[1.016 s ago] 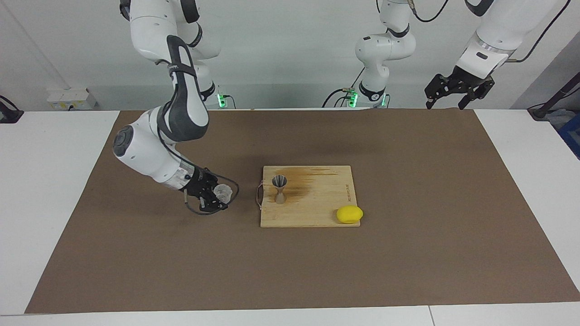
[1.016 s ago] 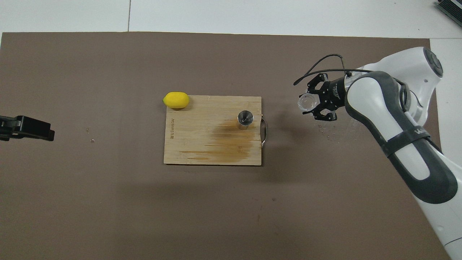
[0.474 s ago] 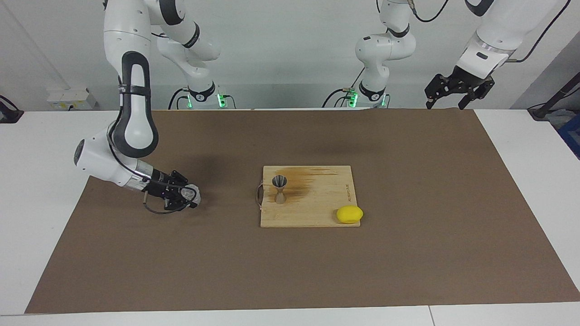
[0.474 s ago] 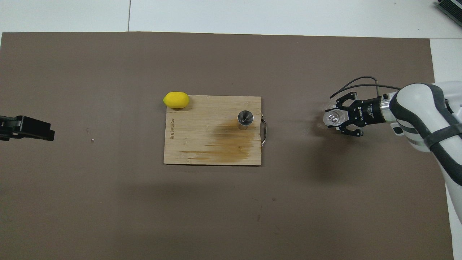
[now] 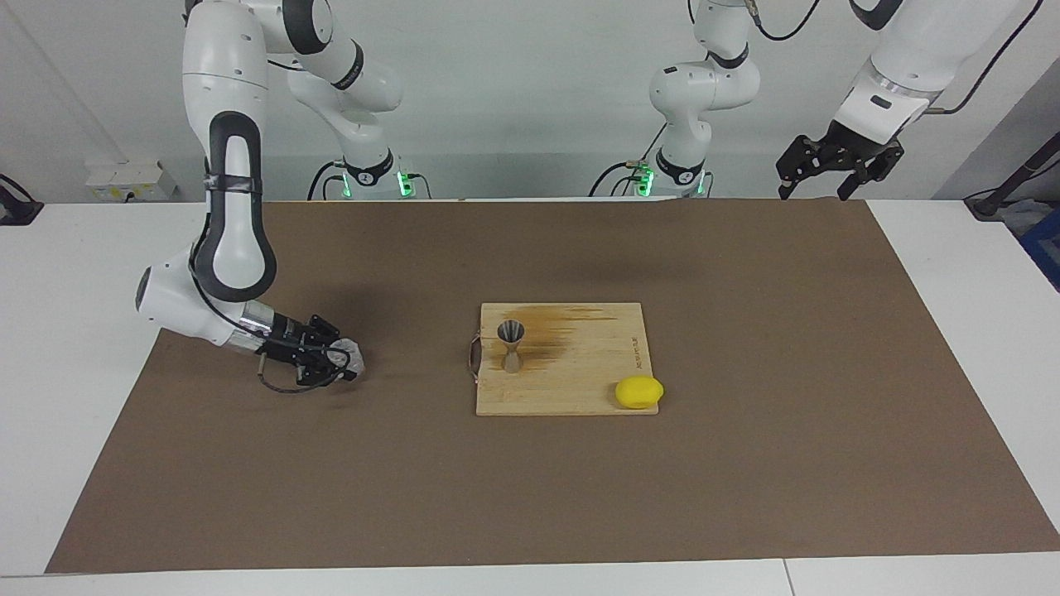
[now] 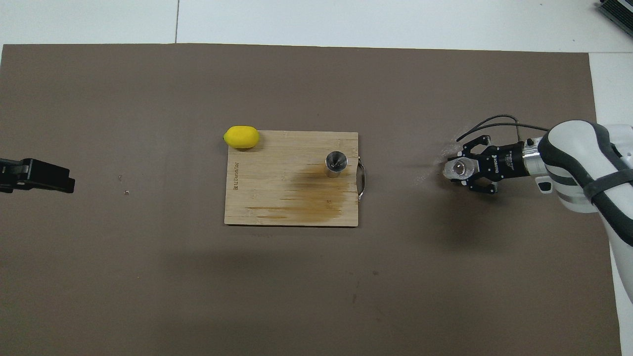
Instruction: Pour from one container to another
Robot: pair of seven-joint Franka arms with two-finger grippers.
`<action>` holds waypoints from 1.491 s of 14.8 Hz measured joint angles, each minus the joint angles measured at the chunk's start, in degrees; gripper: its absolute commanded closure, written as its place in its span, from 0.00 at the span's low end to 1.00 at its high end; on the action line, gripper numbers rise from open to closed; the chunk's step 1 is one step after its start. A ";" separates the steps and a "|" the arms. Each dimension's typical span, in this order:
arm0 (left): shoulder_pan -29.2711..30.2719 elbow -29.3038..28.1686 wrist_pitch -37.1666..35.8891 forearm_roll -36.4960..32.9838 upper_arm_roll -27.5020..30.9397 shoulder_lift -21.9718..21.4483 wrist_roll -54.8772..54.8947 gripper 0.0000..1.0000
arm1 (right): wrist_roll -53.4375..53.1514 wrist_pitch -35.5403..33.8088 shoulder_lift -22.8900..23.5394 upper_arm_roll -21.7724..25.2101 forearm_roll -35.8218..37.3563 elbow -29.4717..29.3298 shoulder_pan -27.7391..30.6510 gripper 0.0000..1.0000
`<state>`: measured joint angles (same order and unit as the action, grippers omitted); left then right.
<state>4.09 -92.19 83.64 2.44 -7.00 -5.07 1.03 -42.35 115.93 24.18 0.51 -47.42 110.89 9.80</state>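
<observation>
Gripping the clear cup (image 5: 349, 358) in our right claw (image 5: 338, 362) low over the brown mat toward the tabletop's (image 5: 83, 248) right-arm edge, jigger (image 5: 511, 345) upright on the cutting board (image 5: 580, 372) mid-tabletop, our left claw (image 5: 836, 165) waiting spread over the mat's left-arm side.

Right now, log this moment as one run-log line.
right gripper: holding clear cup low over mat | left gripper: waiting, open | jigger: upright on cutting board
</observation>
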 measured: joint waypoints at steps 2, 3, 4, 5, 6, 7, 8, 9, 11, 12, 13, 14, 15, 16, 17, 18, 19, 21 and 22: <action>0.00 0.00 0.00 0.00 0.00 0.00 0.00 0.00 | 0.15 0.00 0.00 0.00 -0.14 0.59 0.56 0.88; 0.00 0.00 0.00 0.00 0.00 0.00 0.00 0.00 | 0.16 0.03 0.00 0.00 -0.76 0.82 0.60 0.86; 0.00 0.00 0.00 0.00 0.00 0.00 0.00 0.00 | 0.16 0.22 0.00 0.00 -1.33 1.13 0.61 0.83; 0.00 0.00 0.00 0.00 0.00 0.00 0.00 0.00 | 0.16 0.84 0.00 0.01 -1.56 1.54 0.67 0.73; 0.00 0.00 0.00 0.00 0.00 0.00 0.00 0.00 | 0.16 1.22 -0.04 -0.02 -2.15 1.94 0.92 0.37; 0.00 0.00 0.00 0.00 0.00 0.00 0.00 0.00 | 0.16 1.25 -0.10 -0.02 -2.50 2.12 1.14 0.04; 0.00 0.00 0.00 0.00 0.00 0.00 0.00 0.00 | 0.16 1.58 -0.12 -0.01 -2.65 2.27 1.31 0.03; 0.00 0.00 0.00 0.00 0.00 0.00 0.00 0.00 | 0.16 2.16 -0.13 -0.01 -2.78 2.33 1.38 0.01; 0.00 0.00 0.00 0.00 0.00 0.00 0.00 0.00 | 0.16 2.72 -0.17 0.03 -2.78 2.40 1.43 0.00; 0.00 0.00 0.00 0.00 0.00 0.00 0.00 0.00 | 0.16 3.02 -0.37 0.03 -2.78 2.40 1.43 0.00; 0.00 0.00 0.00 0.00 0.00 0.00 0.00 0.00 | 0.16 3.30 -0.80 0.03 -2.78 2.39 1.43 0.00; 0.00 0.00 0.00 0.00 0.00 0.00 0.00 0.00 | 0.16 3.40 -1.51 0.04 -2.76 2.38 1.43 0.00; 0.00 0.00 0.00 0.00 0.00 0.00 0.00 0.00 | 0.16 3.42 -2.47 0.08 -2.42 2.37 1.43 0.00; 0.00 0.00 0.00 0.00 0.00 0.00 0.00 0.00 | 0.16 3.41 -3.65 0.11 -1.25 2.36 1.45 0.00; 0.00 0.00 0.00 0.00 0.00 0.00 0.00 0.00 | 0.15 3.33 -4.95 0.11 1.05 2.38 1.52 0.00; 0.00 0.00 0.00 0.00 0.00 0.00 0.00 0.00 | 0.11 3.04 -6.20 0.11 3.98 2.41 1.59 0.00; 0.00 0.00 0.00 0.00 0.00 0.00 0.00 0.00 | 0.10 2.28 -7.40 0.11 7.07 2.44 1.63 0.00; 0.00 0.00 0.00 0.00 0.00 0.00 0.00 0.00 | 0.46 0.93 -9.54 -0.09 14.14 2.48 1.54 0.00; 0.00 0.00 0.00 0.00 0.00 0.00 0.00 0.00 | 1.52 0.27 -10.49 -0.30 17.61 2.50 1.28 0.00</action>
<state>4.09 -92.19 83.64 2.44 -7.00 -5.07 1.03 -40.83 116.19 13.69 0.20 -29.80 113.39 11.08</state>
